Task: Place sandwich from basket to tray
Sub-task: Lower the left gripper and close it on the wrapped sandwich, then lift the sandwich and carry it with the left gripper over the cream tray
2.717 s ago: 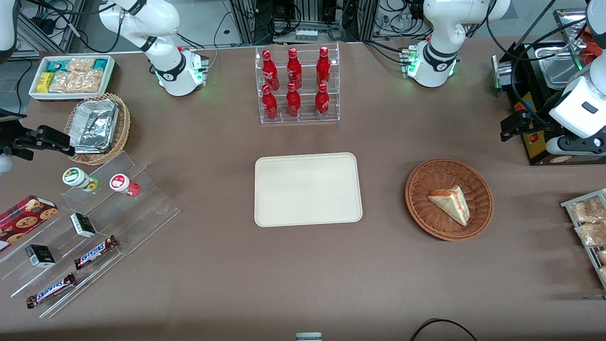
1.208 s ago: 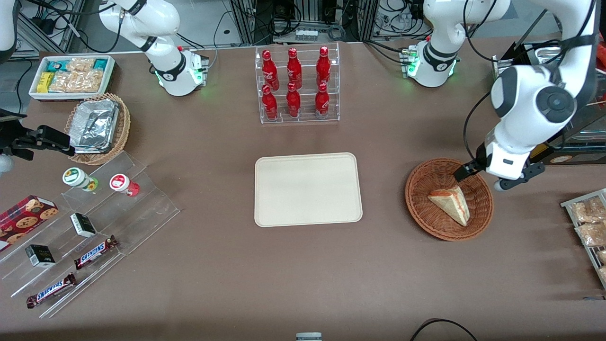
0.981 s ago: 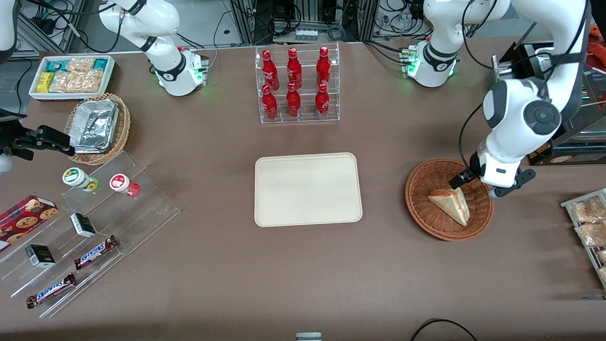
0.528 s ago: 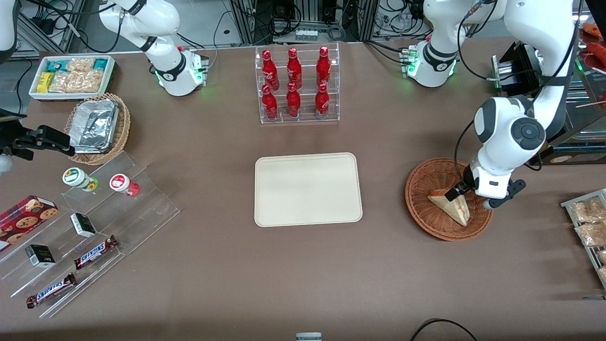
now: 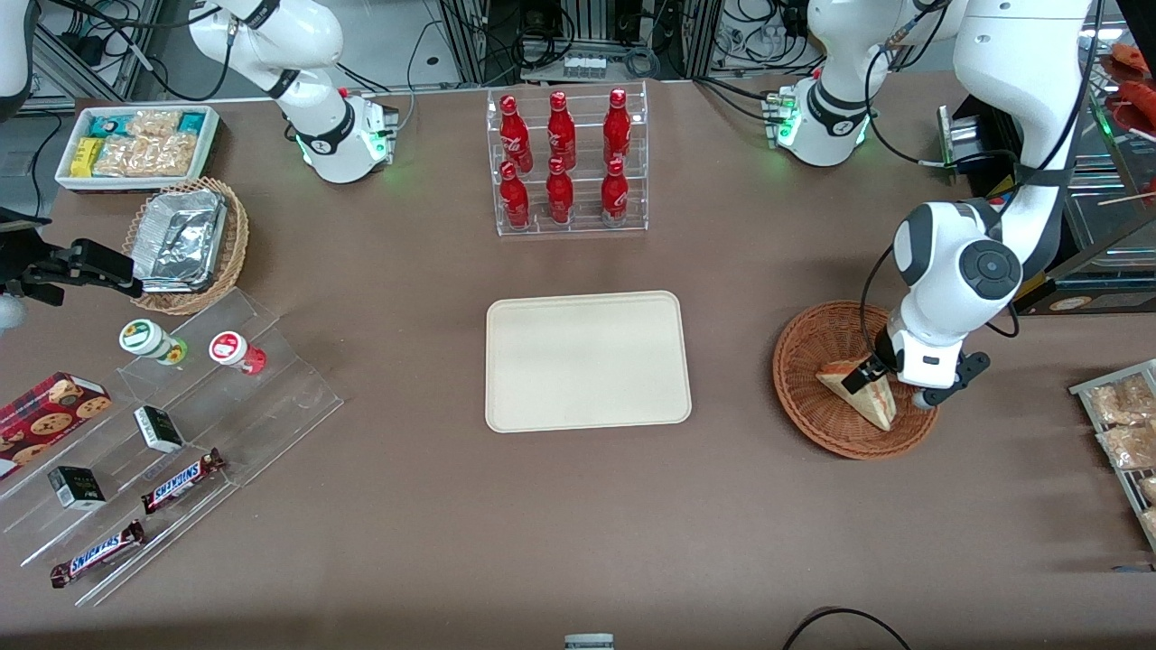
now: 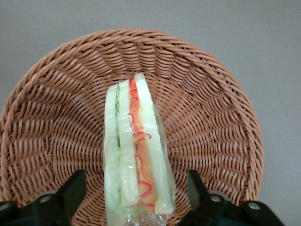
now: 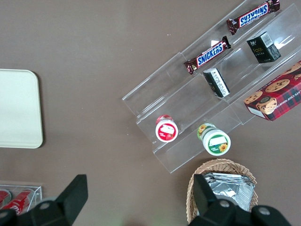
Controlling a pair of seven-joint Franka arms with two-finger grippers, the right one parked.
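The sandwich (image 5: 860, 394) (image 6: 136, 155), a wrapped wedge with orange and green layers, lies in the reddish-brown wicker basket (image 5: 813, 411) (image 6: 211, 117) toward the working arm's end of the table. My gripper (image 5: 874, 372) (image 6: 136, 197) is over the basket, open, above the sandwich. The cream tray (image 5: 587, 361) lies flat at the table's middle with nothing on it.
A clear rack of red bottles (image 5: 564, 162) stands farther from the front camera than the tray. Toward the parked arm's end are a tan basket with a foil container (image 5: 185, 239), a white snack bin (image 5: 135, 144) and clear steps with snack bars (image 5: 172, 424). Packets (image 5: 1120, 433) lie beside the basket.
The left arm swung in from the table's edge and came down over the basket. Its open gripper now hovers above the sandwich. The sandwich has not moved.
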